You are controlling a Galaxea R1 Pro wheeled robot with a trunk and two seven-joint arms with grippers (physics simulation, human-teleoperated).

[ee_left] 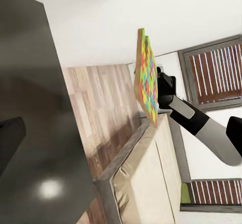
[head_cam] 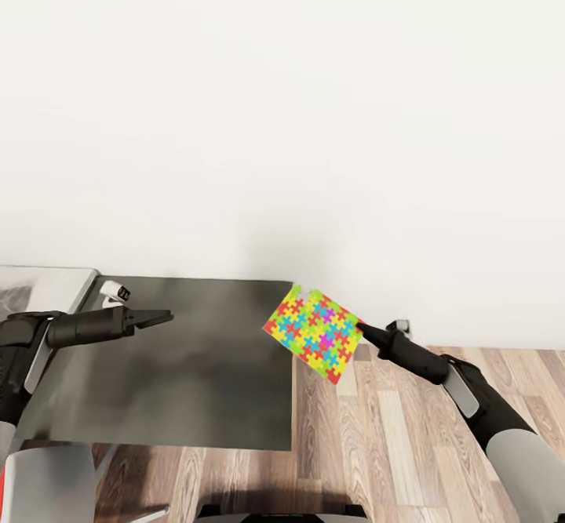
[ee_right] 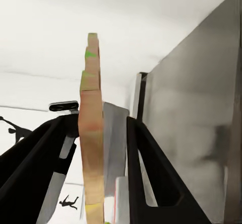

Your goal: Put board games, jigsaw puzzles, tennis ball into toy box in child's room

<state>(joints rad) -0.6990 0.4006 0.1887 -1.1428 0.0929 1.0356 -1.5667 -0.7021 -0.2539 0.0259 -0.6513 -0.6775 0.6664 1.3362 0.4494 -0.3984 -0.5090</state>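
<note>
My right gripper [head_cam: 362, 327] is shut on the edge of a jigsaw puzzle [head_cam: 315, 333], a thin square panel of yellow, orange, cyan and pink pieces. It holds the panel in the air just past the right end of the dark table [head_cam: 180, 382]. In the right wrist view the puzzle [ee_right: 91, 133] stands edge-on between the two black fingers [ee_right: 151, 173]. The left wrist view shows the same puzzle [ee_left: 147, 80] edge-on above the bed [ee_left: 146, 178]. My left gripper [head_cam: 161, 318] hovers over the table's left part and holds nothing. One of its fingers [ee_left: 10, 138] shows off-centre.
A lighter grey desk top [head_cam: 43, 288] joins the dark section at far left. A plain white wall rises behind the table. Wood-plank floor [head_cam: 392, 444] lies to the right. Dark-framed windows [ee_left: 214, 70] stand beyond the bed.
</note>
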